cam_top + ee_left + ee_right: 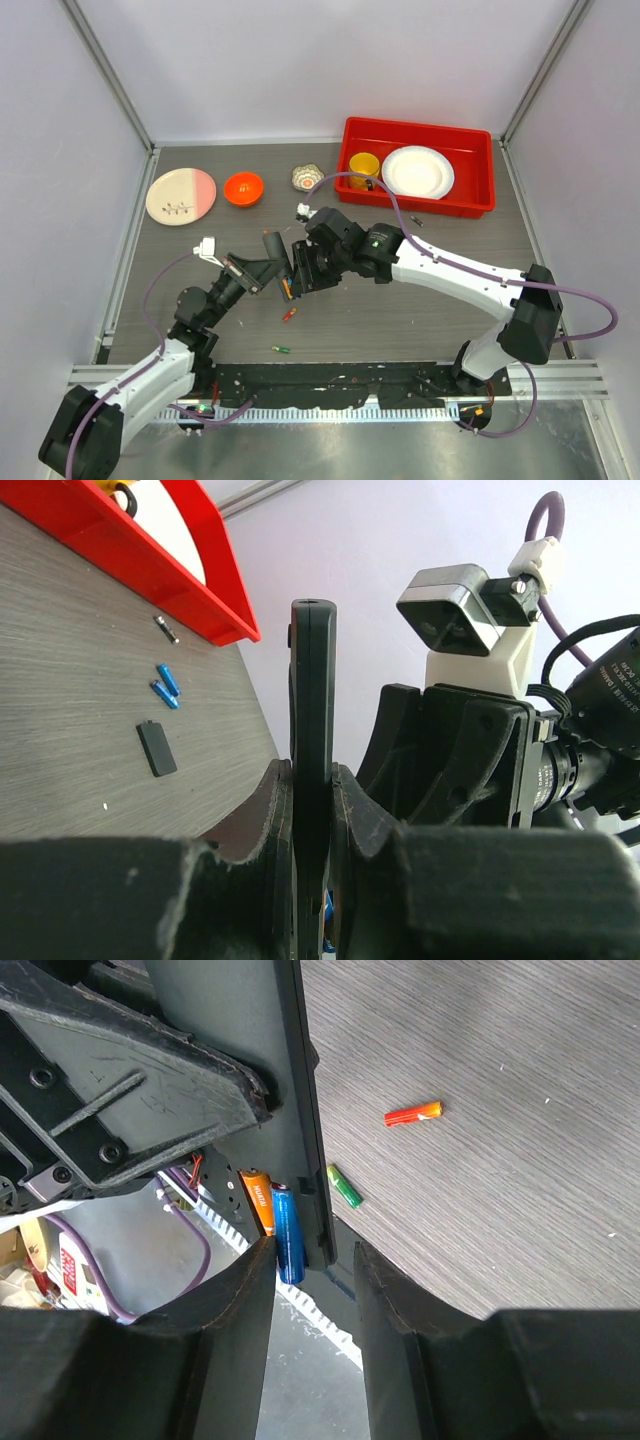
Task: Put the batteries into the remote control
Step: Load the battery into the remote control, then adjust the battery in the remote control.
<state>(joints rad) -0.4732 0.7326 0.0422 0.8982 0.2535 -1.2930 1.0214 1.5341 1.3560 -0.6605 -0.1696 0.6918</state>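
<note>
Top external view: left gripper (pixel 266 268) and right gripper (pixel 299 273) meet above the table (pixel 420 300), with the remote control (pixel 273 245) between them.
Left wrist view: the left jaws are clenched on the remote control, which is held edge-on. Two blue batteries (pixel 165 687) lie on the table.
Right wrist view: the right jaws are parted at the remote control's open bay, which holds an orange battery (pixel 257 1200) and a blue battery (pixel 287 1232). A red-orange battery (pixel 413 1113) and a green battery (pixel 345 1186) lie on the table.

A robotics lab test cell: white panel walls (pixel 300 60) on aluminium posts (pixel 110 70) box in a grey wood-grain bench (pixel 400 320), two cabled robot arms (pixel 460 272) are bolted to a metal rail (pixel 330 380) at the frame's bottom, and a red bin (pixel 420 126) of crockery sits upper right.
</note>
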